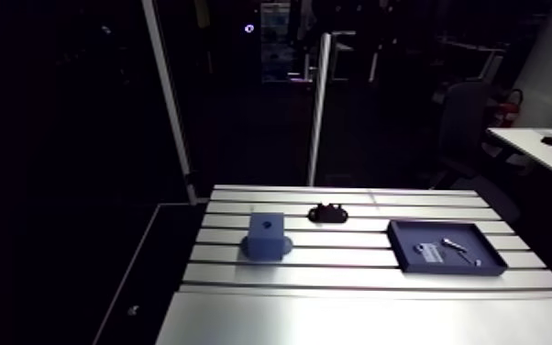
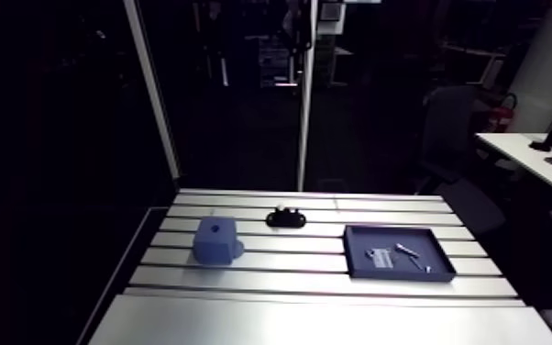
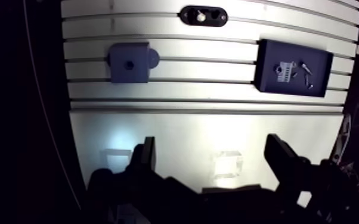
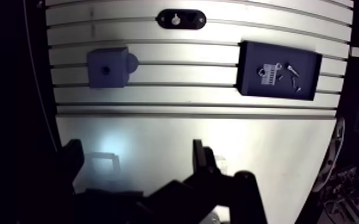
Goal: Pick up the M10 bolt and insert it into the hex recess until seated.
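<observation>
Jaws spread wide and empty above the bare near strip of the counter [image 1: 353, 321]
The bolt [image 1: 454, 244] stands in the black oval holder, well apart from the blue block [image 1: 266, 240] with its recess [image 3: 130, 63] facing up

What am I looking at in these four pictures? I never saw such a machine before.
This is a robot's workplace, a slotted metal table. Two pictures come from a camera on the robot's arm, and two from a camera at its wrist, looking down. In the wrist view the dark gripper is open and holds nothing. On the table lie a blue block with a hole on top, a black oval holder with a pale piece in it, and a dark tray with small metal parts.
</observation>
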{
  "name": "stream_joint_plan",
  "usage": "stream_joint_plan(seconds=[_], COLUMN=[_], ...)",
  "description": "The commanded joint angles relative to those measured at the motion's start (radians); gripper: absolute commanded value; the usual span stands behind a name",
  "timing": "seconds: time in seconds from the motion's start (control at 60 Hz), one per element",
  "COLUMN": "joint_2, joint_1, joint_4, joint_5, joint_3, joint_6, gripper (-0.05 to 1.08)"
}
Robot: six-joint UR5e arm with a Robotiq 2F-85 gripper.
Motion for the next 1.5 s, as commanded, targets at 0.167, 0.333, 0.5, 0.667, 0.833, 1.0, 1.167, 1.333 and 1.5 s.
stream_joint_plan(seconds=[0.167,0.333,0.5,0.667,0.833,1.0,1.167,1.333,1.5], joint_2=[0.021,0.039,0.071,0.105,0.144,0.184,0.201,0.212,0.222], joint_1=[-0.031,-0.045,-0.06,-0.06,-0.058,-0.058,-0.058,-0.058,-0.058], joint_4=[-0.322,-0.381,-0.432,-0.523,-0.626,-0.706,-0.744,-0.774,-0.781], joint_5=[0.0,-0.003,-0.001,0.013,0.042,0.048,0.042,0.043,0.04], joint_3=[0.138,0.167,0.188,0.227,0.278,0.324,0.355,0.386,0.394], joint_6=[0.0,-0.002,-0.009,-0.015,-0.02,-0.041,-0.043,-0.045,-0.043], gripper=[0.01,0.01,0.01,0.01,0.01,0.01,0.01,0.09,0.22])
